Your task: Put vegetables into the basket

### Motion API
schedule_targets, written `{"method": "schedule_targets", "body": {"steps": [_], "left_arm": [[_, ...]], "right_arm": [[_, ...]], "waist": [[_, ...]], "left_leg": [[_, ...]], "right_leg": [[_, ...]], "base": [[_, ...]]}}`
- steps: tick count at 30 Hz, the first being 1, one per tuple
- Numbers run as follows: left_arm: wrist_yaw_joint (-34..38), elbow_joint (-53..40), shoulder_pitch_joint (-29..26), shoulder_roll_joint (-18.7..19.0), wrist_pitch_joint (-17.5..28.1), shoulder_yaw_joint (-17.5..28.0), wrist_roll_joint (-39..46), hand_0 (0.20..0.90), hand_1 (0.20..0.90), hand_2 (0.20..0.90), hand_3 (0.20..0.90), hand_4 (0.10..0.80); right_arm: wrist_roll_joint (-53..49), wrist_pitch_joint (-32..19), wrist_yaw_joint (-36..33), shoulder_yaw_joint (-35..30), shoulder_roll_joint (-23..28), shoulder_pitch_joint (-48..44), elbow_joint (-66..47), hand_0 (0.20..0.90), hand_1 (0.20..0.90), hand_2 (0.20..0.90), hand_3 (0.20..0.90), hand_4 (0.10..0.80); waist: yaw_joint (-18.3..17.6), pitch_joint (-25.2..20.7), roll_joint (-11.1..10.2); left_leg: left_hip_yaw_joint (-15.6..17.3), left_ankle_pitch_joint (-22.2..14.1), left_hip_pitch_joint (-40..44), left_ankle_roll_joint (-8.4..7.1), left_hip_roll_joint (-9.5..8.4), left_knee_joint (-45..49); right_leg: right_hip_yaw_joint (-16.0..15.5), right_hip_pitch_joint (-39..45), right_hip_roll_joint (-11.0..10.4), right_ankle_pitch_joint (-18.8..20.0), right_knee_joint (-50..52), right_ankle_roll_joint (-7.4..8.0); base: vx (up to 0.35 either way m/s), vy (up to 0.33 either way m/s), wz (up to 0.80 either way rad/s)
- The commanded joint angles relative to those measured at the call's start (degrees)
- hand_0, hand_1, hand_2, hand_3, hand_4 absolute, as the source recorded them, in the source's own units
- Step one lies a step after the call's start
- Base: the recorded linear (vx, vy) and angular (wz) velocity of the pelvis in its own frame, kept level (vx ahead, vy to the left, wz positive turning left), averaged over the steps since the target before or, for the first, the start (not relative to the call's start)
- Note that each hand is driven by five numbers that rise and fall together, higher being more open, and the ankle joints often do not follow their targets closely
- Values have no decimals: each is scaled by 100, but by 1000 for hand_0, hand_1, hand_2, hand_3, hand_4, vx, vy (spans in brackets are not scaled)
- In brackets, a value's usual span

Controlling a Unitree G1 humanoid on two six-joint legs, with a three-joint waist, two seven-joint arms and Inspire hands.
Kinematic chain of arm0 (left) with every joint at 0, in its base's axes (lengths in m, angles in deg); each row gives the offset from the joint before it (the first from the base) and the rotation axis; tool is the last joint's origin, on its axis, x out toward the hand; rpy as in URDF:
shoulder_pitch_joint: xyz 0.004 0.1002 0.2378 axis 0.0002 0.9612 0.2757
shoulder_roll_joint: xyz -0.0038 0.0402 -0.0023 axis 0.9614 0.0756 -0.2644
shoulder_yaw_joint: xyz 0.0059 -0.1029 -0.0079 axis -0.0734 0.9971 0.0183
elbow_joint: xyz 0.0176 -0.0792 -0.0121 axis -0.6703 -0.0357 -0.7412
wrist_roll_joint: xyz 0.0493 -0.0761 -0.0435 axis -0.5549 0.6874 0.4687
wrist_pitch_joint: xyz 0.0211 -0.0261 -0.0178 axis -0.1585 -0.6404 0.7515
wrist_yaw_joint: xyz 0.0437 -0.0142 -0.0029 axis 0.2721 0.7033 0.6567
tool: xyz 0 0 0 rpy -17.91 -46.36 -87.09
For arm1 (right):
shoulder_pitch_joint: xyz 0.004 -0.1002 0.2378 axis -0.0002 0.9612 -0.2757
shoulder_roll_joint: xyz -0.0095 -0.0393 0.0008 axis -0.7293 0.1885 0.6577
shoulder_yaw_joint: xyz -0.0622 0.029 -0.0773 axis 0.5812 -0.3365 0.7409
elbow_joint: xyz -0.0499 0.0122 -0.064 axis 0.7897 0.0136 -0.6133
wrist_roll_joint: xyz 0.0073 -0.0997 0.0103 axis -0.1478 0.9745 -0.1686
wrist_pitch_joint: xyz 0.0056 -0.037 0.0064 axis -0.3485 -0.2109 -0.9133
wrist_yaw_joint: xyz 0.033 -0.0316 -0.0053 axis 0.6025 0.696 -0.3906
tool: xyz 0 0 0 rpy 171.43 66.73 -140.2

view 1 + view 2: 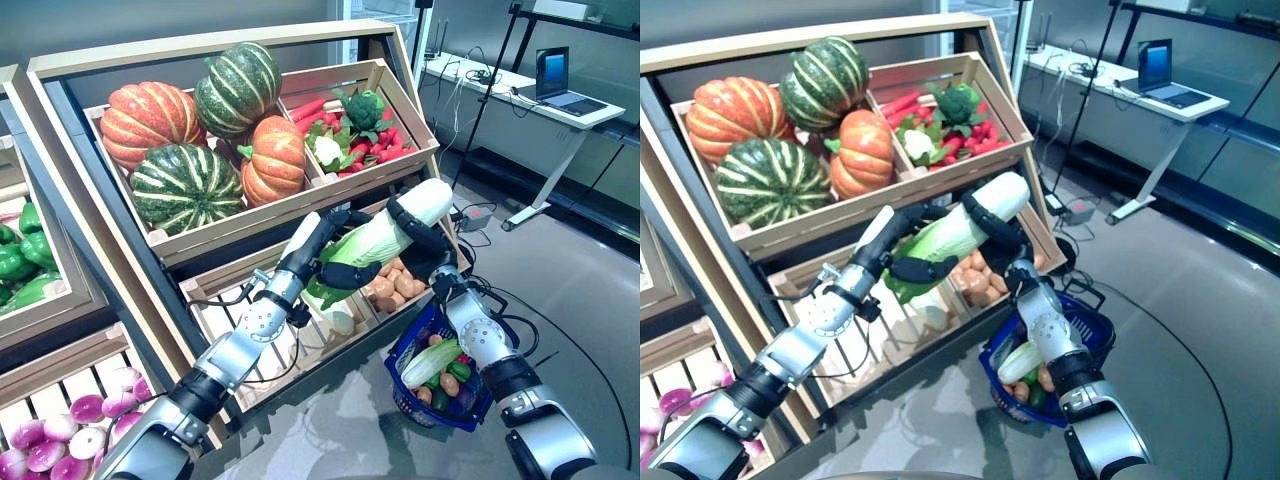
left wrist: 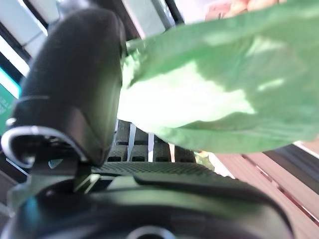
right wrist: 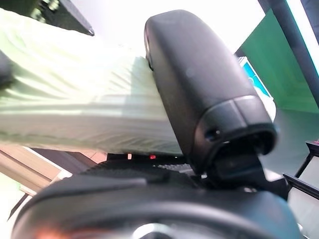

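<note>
A long napa cabbage [image 1: 385,238], white at one end and green at the other, is held in the air in front of the stand's lower crate, above and left of the blue basket [image 1: 398,392]. My left hand [image 1: 340,270] is curled round its green leafy end. My right hand [image 1: 420,232] is curled round its white end. The left wrist view shows the thumb [image 2: 75,89] against the green leaves [image 2: 224,89]. The right wrist view shows the thumb [image 3: 199,84] pressed on the pale cabbage [image 3: 75,109]. The basket stands on the floor and holds a pale green leafy vegetable [image 1: 432,362], a green pepper [image 1: 458,371] and small orange pieces.
The slanted wooden stand [image 1: 200,240] with its crates rises directly behind the hands. A white desk [image 1: 540,100] with a laptop stands at the back right. A power strip [image 1: 472,215] lies on the grey floor beyond the basket.
</note>
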Motion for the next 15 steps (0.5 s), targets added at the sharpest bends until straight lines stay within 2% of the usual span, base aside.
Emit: {"method": "schedule_targets", "body": {"steps": [1, 8, 15], "left_arm": [[-17, -278, -610, 97, 645, -264, -253, 900, 900, 900, 900, 800], [238, 484, -128, 249, 522, 48, -510, 900, 900, 900, 900, 800], [214, 1206, 611, 465, 426, 378, -513, 900, 900, 900, 900, 800]], "right_arm": [[227, -637, 153, -436, 189, -1111, -80, 300, 300, 300, 300, 400], [587, -718, 100, -767, 580, -663, -30, 300, 300, 300, 300, 400], [726, -896, -61, -1343, 1291, -404, 145, 300, 300, 300, 300, 400]], "waist": [[123, -316, -60], [91, -281, -81], [89, -238, -113]], "left_leg": [[-187, -525, -89, 161, -156, 6], [-140, -512, -78, 168, -143, 6], [-94, -487, -74, 162, -135, 6]], "right_leg": [[100, -5, 130, -243, 42, -227], [113, -31, 126, -220, 46, -220], [144, -62, 130, -181, 51, -215]], "base": [[0, 0, 0], [0, 0, 0], [0, 0, 0]]}}
